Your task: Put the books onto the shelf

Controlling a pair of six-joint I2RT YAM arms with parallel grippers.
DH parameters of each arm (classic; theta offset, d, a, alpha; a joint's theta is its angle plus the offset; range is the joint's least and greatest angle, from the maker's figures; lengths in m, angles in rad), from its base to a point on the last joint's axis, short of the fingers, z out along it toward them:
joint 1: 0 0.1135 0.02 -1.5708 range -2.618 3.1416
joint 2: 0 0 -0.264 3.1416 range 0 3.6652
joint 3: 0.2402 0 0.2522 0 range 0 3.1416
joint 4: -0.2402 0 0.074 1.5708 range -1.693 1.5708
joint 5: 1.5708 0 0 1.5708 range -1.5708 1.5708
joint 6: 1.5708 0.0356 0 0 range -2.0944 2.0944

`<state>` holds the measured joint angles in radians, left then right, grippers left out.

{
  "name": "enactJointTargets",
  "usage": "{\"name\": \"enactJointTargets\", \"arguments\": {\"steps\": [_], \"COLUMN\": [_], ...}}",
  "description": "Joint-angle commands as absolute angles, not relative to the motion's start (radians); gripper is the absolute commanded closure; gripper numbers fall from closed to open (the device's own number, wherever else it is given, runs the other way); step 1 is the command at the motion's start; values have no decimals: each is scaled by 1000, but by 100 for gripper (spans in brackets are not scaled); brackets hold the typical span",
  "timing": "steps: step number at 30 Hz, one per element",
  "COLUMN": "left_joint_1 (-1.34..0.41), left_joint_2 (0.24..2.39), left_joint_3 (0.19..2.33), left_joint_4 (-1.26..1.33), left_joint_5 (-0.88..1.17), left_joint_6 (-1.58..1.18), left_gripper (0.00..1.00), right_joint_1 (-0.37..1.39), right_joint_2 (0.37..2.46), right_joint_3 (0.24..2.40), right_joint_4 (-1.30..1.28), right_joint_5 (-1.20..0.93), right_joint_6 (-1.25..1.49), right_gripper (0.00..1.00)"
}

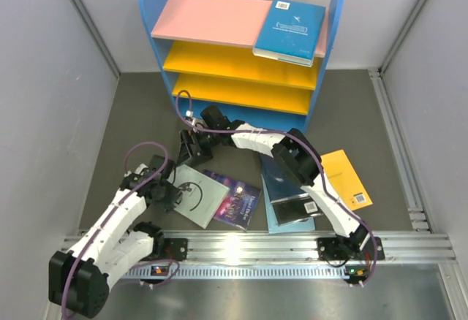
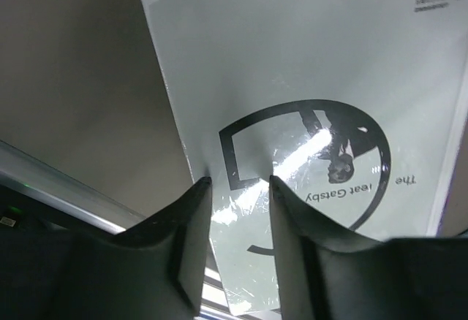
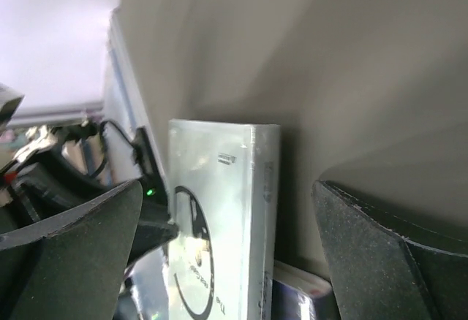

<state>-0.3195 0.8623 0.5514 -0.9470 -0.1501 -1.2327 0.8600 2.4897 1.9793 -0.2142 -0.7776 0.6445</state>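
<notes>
- My left hand (image 2: 238,183), half closed, straddles the 9 o'clock edge of the mint Gatsby book (image 2: 307,64), which lies on the bench; I can't tell whether it grips.
- My right hand (image 3: 228,187) gapes empty at the book's 12 o'clock end, with the shelf (image 1: 234,61) beyond.

pale mint book (image 2: 307,64) with black swirl, teal book (image 1: 289,31), yellow-orange book (image 1: 346,178)

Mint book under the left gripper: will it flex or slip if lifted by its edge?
Probably stays stiff: the mint book looks thick. Glossy glare suggests a slippery cover. Unlikely to droop from an edge grip.
</notes>
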Motion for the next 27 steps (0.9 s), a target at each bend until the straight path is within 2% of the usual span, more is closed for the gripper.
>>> {"name": "enactJointTargets", "arguments": {"steps": [1, 8, 10, 11, 12, 14, 15, 17, 18, 21, 22, 27], "left_joint_1": [-314, -313, -313, -313, -313, -311, -311, -311, -311, -313, -311, -311], "left_joint_2": [879, 900, 902, 902, 902, 902, 897, 887, 884, 864, 861, 833], "left_joint_3": [528, 525, 525, 526, 528, 537, 543, 567, 580, 636, 672, 810], "left_joint_4": [-924, -913, -910, -908, -905, -899, -897, -903, -919, -951, -966, -1026], "left_joint_5": [-149, -173, -184, -187, -192, -196, -199, -216, -222, -258, -264, -308], "left_joint_6": [-1233, -1213, -1206, -1203, -1200, -1187, -1183, -1166, -1163, -1144, -1137, -1094], "left_gripper": [61, 69, 69, 69, 69, 65, 55, 47, 38, 26, 19, 5], "right_joint_1": [885, 893, 893, 893, 893, 893, 891, 891, 891, 882, 879, 868], "right_joint_2": [2540, 2565, 2545, 2540, 2528, 2519, 2514, 2496, 2479, 2433, 2416, 2254], "right_joint_3": [1985, 1950, 1909, 1896, 1885, 1859, 1852, 1836, 1832, 1807, 1790, 1727], "right_joint_4": [-112, -87, -86, -86, -86, -86, -86, -87, -86, -87, -86, -68], "right_joint_5": [-889, -972, -976, -977, -979, -979, -973, -960, -950, -898, -872, -799], "right_joint_6": [679, 692, 673, 667, 660, 654, 650, 646, 646, 657, 660, 706], "right_gripper": [0, 3, 16, 24, 42, 56, 68, 81, 98, 100, 100, 100]}}
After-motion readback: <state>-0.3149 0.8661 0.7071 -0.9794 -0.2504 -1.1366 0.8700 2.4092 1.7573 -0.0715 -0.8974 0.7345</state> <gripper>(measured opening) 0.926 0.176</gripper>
